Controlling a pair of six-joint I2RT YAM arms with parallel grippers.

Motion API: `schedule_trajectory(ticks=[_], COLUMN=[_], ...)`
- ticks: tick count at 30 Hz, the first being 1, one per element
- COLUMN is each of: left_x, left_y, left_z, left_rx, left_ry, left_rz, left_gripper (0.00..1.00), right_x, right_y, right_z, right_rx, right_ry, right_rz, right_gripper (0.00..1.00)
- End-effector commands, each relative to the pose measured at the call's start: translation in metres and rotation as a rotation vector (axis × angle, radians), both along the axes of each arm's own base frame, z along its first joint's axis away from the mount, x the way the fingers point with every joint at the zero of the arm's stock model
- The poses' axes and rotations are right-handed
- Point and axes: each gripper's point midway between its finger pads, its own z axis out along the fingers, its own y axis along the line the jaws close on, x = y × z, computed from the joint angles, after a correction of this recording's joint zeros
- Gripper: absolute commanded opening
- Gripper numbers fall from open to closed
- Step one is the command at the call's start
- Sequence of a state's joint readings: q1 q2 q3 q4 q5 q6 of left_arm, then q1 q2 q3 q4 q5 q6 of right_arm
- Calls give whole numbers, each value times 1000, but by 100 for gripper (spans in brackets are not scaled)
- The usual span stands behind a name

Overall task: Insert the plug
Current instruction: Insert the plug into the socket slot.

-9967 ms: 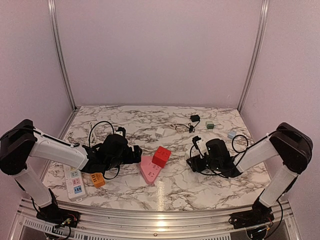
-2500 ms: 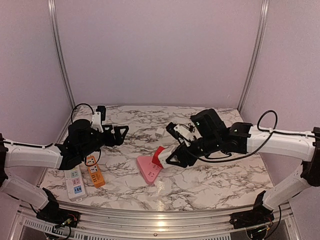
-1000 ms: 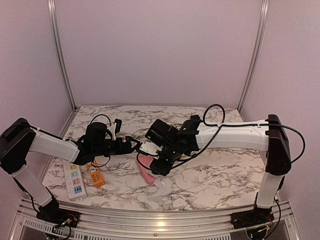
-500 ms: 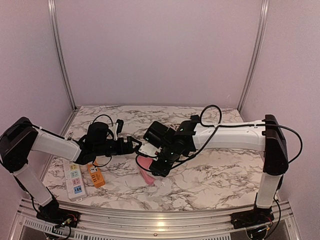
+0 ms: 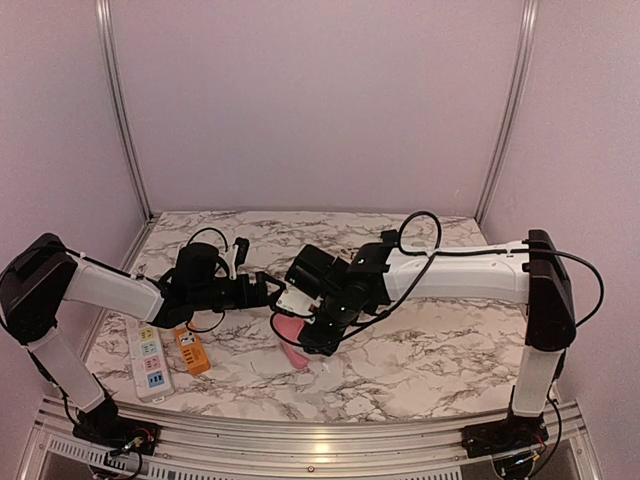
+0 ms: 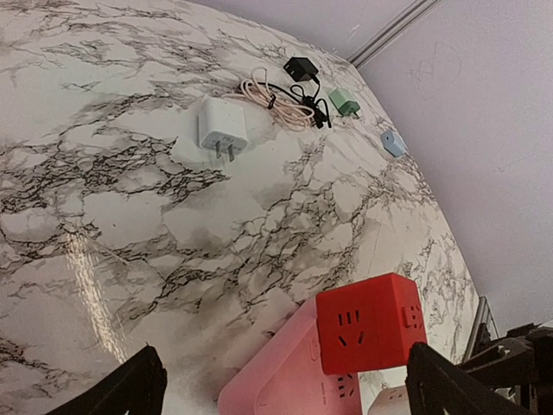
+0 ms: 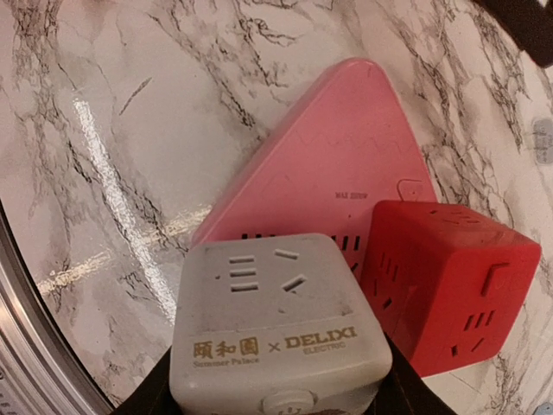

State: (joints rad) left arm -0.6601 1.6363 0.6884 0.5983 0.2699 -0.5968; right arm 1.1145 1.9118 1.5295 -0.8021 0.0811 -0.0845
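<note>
A: Where's the white plug block [image 7: 276, 320]?
B: Clamped in the right gripper [image 7: 276, 393], lower centre of the wrist view; the pink socket [image 7: 320, 164] lies just beyond, upper right.
A: Left gripper [image 6: 285, 373]?
B: Jaws apart, empty.

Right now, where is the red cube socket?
Right wrist view: the red cube socket sits at a corner of the pink triangular strip, just right of the white adapter in the right gripper.
</note>
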Motion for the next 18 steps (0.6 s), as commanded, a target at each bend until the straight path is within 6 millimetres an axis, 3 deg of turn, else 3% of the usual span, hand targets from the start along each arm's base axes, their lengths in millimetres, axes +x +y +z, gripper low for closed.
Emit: schedule_trajectory(ticks=[1,18], left_x=[2,-1], left_y=[-6,-6], left_z=[5,-2], left_rx=[-11,3], left_ry=[-3,6], left_rz=[-13,-16], left_gripper=[99,99], right_x=[-1,2], right_y=[15,14], right_z=[16,7], right_rx=[39,8], right_ry=[-23,-35], right_rz=[29,23], right_gripper=[26,26])
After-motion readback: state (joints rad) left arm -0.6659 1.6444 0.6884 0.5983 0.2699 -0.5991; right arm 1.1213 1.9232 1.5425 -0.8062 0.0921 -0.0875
